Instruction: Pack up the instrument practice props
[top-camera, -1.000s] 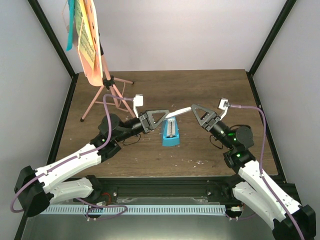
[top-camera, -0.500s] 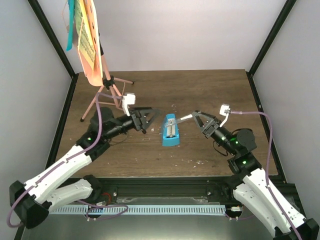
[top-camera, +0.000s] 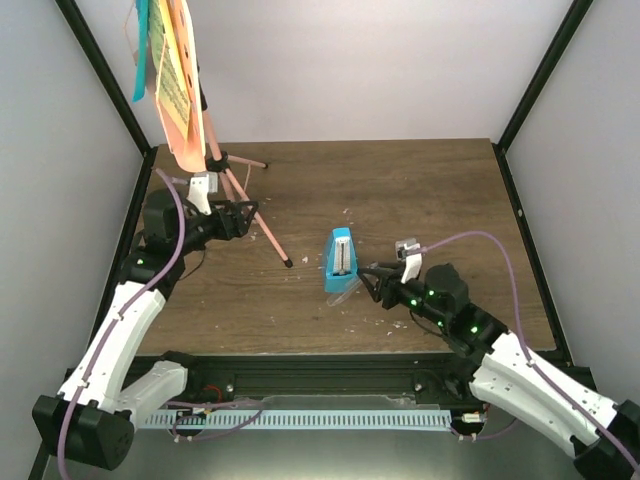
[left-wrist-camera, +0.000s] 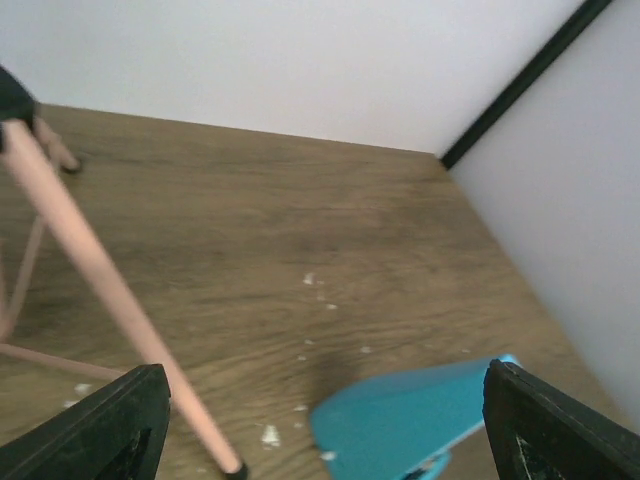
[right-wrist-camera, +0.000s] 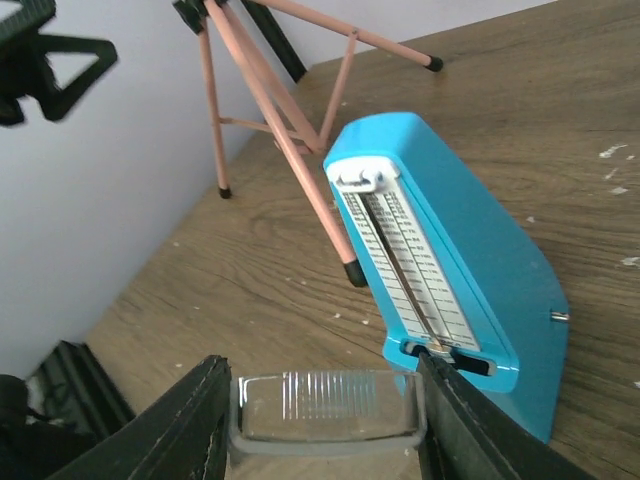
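The salmon-pink music stand (top-camera: 190, 130) stands at the back left, with a yellow sheet (top-camera: 172, 85) and a blue sheet (top-camera: 140, 55) on its desk. The blue wedge metronome (top-camera: 340, 258) stands upright mid-table, scale facing the front. Its clear cover (right-wrist-camera: 325, 410) sits between my right gripper's (right-wrist-camera: 322, 385) fingers, which are shut on it well above the table, just in front of the metronome (top-camera: 375, 283). My left gripper (top-camera: 240, 218) is open and holds nothing, beside the stand's front leg (left-wrist-camera: 90, 290). The metronome (left-wrist-camera: 410, 410) stands beyond its fingertips (left-wrist-camera: 325, 368).
White crumbs (top-camera: 385, 322) dot the wooden table (top-camera: 400, 190). Black frame posts (top-camera: 530, 90) and pale walls close in the back and sides. The stand's other legs (right-wrist-camera: 350, 60) spread toward the back wall.
My left gripper opened, let go of the cover and pulled back left to the stand's legs. My right gripper carried the cover down and toward the near edge, in front of the metronome.
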